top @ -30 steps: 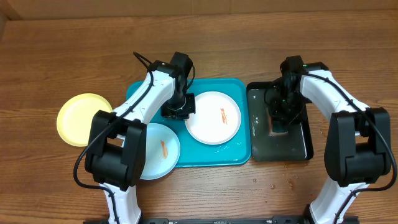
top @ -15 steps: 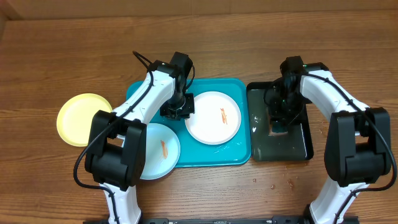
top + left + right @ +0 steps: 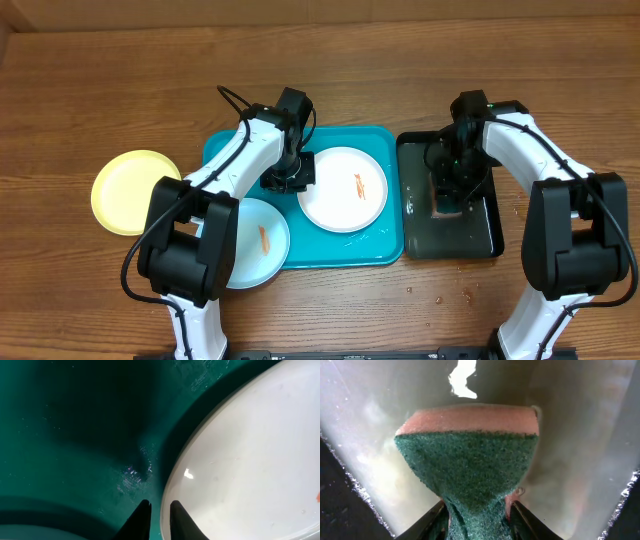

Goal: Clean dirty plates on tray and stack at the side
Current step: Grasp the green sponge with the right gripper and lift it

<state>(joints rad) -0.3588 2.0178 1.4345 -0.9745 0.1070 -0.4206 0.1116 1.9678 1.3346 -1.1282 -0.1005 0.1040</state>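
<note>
The turquoise tray [image 3: 352,247] holds the white plate [image 3: 345,195], which has a red-orange smear. The pale blue plate [image 3: 250,245], also smeared, lies at the tray's front left corner and overhangs its rim. The yellow-green plate [image 3: 128,190] lies on the table to the left of the tray. My left gripper [image 3: 288,180] is at the white plate's left rim. In the left wrist view its fingers [image 3: 160,510] are nearly closed with the white plate's [image 3: 250,460] rim between them, over the wet tray [image 3: 75,435]. My right gripper [image 3: 477,510] is shut on a green-and-pink sponge [image 3: 467,455].
A narrower black tray [image 3: 470,238] stands right of the turquoise tray. My right gripper [image 3: 448,190] holds the sponge [image 3: 441,210] down in it, against its wet floor [image 3: 585,435]. Water drops lie on the table in front of the black tray.
My left gripper has stayed at the white plate's rim. My right gripper and the sponge have stayed at the same spot in the black tray.
</note>
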